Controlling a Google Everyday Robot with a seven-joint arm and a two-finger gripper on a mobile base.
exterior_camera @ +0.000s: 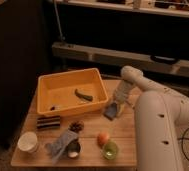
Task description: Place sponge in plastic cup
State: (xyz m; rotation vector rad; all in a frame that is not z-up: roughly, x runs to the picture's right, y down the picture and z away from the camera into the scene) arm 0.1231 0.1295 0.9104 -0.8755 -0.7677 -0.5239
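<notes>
My gripper point(112, 111) hangs low over the wooden table point(125, 125), just right of the yellow tray point(68, 80). A grey-blue block shape sits at its tip; I cannot tell if that is the sponge or part of the gripper. A small green plastic cup point(109, 150) stands upright near the front edge, below the gripper. A white cup point(28, 141) stands at the front left corner. A dark striped flat block point(49, 121) lies in front of the tray.
The tray holds a dark green curved item point(83, 95). An orange fruit point(103, 138) lies beside the green cup. A grey cloth point(62, 142), a small dark-and-white item point(74, 149) and a brown lump point(77, 126) lie at front. My white arm point(158, 120) covers the table's right side.
</notes>
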